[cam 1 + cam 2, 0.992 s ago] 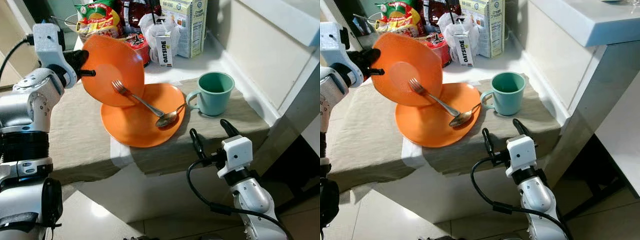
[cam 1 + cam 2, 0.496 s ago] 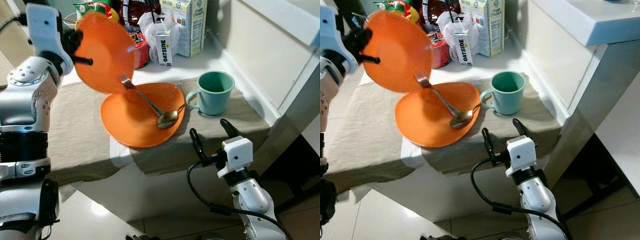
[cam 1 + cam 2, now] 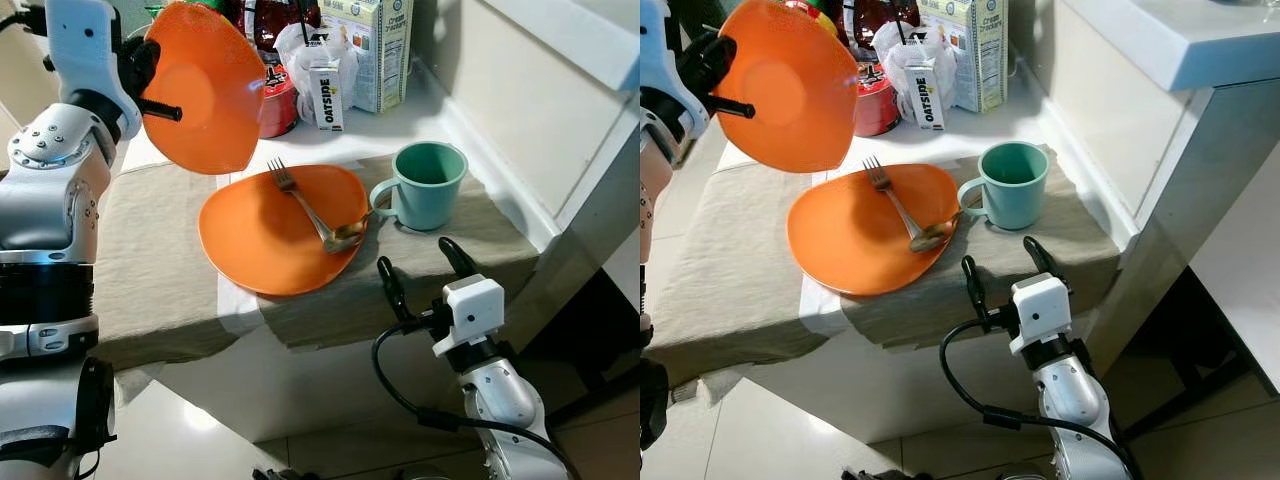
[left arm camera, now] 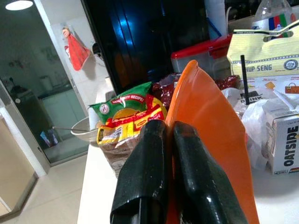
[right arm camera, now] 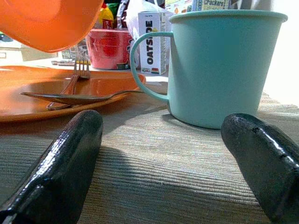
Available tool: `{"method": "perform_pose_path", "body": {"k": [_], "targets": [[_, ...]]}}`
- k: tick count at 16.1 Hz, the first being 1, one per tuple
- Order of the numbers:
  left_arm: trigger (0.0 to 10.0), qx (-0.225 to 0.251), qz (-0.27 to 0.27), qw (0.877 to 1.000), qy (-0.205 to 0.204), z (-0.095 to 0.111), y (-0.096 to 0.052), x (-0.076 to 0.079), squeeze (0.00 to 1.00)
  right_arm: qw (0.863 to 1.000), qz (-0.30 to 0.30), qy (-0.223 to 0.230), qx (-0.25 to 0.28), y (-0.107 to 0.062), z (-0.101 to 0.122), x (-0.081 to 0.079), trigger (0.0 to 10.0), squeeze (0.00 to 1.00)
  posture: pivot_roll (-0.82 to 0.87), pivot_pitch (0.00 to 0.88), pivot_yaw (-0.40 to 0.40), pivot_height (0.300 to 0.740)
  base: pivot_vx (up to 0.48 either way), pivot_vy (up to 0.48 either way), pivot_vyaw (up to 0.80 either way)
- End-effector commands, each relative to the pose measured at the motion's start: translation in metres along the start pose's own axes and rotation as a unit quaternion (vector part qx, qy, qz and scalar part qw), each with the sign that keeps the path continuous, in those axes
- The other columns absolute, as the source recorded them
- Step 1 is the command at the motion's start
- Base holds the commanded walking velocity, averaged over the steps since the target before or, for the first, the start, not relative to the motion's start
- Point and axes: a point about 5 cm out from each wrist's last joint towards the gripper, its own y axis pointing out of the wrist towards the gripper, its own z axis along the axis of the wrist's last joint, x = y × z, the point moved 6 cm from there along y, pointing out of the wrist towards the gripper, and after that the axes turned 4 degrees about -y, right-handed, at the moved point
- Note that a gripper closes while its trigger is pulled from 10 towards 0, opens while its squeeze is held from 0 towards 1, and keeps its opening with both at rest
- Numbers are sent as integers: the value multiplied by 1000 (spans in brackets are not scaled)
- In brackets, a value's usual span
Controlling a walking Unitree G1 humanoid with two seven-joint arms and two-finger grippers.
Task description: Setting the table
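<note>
My left gripper [image 3: 150,95] is shut on the rim of an orange bowl [image 3: 198,88], which hangs tilted in the air above the table's back left; the two black fingers [image 4: 149,172] pinch its edge. Below it an orange plate [image 3: 270,235] lies on the beige cloth, with a fork [image 3: 297,200] and a spoon [image 3: 345,235] resting on it. A teal mug [image 3: 428,185] stands just right of the plate. At the table's front edge my right gripper [image 3: 415,275] is open, level with the cloth and facing the mug [image 5: 219,65].
Behind the plate stand an Oatside carton [image 3: 327,95], a cracker box [image 3: 380,50], a red tub [image 3: 275,100] and snack bags [image 3: 190,10]. A white counter wall [image 3: 520,130] rises on the right. The beige cloth [image 3: 150,270] is bare on the left.
My left gripper has lifted the orange bowl up and to the left. The fork has slid off it and now lies flat on the plate beside the spoon. The right arm has not moved.
</note>
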Motion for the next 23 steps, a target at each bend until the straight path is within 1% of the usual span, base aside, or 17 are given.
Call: {"method": "perform_pose_path", "body": {"k": [1, 2, 4, 7, 8, 10, 11, 12, 14, 15, 16, 18, 19, 20, 21, 22, 23], "targets": [[0, 19, 24, 1000, 0, 13, -5, -15, 0, 993, 3, 4, -114, -17, -54, -1, 10000, 0, -133, 64, 151, 740, 0, 0, 0], [0, 2, 36, 999, -41, 6, -5, -22, 0, 994, 1, 4, -110, -13, -52, 2, 10000, 0, -129, 51, 150, 740, 0, 0, 0], [0, -16, 58, 995, -75, -4, -8, -37, 0, 995, 0, 6, -102, -6, -48, 3, 10000, 0, -121, 31, 149, 740, 0, 0, 0], [0, -38, 72, 989, -124, -19, -18, -49, 0, 996, 4, 8, -93, 0, -45, -3, 10000, 0, -108, 10, 146, 740, 0, 0, 0], [0, -47, 80, 983, -158, -27, -24, -53, 0, 996, 7, 10, -89, 3, -44, -6, 10000, 0, -97, 0, 145, 740, 0, 0, 0], [0, -48, 91, 975, -195, -32, -29, -58, 0, 996, 10, 12, -85, 6, -43, -8, 10000, 0, -90, 0, 143, 740, 0, 0, 0], [0, -39, 116, 961, -247, -38, -36, -66, 0, 997, 13, 15, -79, 11, -41, -11, 10000, 0, -82, 0, 143, 740, 0, 0, 0], [0, -33, 125, 955, -267, -39, -38, -69, 0, 997, 13, 16, -77, 13, -40, -11, 10000, 0, -81, 0, 143, 740, 0, 0, 0], [0, 8, 156, 928, -337, -35, -45, -77, 0, 997, 14, 19, -72, 17, -38, -14, 10000, 0, -78, 0, 143, 740, 0, 0, 0], [0, 19, 164, 920, -356, -34, -47, -78, 0, 997, 14, 20, -70, 18, -37, -13, 10000, 0, -78, 0, 143, 740, 0, 0, 0], [0, 35, 173, 902, -393, -33, -51, -73, 0, 998, 10, 23, -65, 20, -36, -12, 10000, 0, -78, 0, 147, 740, 0, 0, 0], [0, 48, 178, 890, -418, -30, -53, -68, 0, 998, 4, 26, -57, 22, -33, -9, 10000, 0, -80, 0, 146, 740, 0, 0, 0], [0, 59, 177, 875, -446, -25, -55, -61, 0, 998, 2, 26, -53, 23, -31, -7, 10000, 0, -83, 0, 146, 740, 0, 0, 0], [0, 67, 178, 864, -466, -23, -57, -54, 0, 998, -1, 26, -50, 24, -31, -7, 10000, 0, -86, 0, 146, 740, 0, 0, 0], [0, 63, 180, 858, -476, -27, -59, -49, 0, 998, -4, 28, -47, 24, -30, -6, 10000, 0, -91, 0, 143, 740, 0, 0, 0], [0, 62, 180, 858, -477, -28, -61, -46, 0, 999, -6, 30, -43, 24, -28, -5, 10000, 0, -94, 0, 141, 740, 0, 0, 0], [0, 54, 175, 858, -480, -33, -62, -38, 0, 999, -26, 43, -10, 26, -12, 4, 10000, 0, -97, 0, 138, 740, 0, 0, 0]]}}
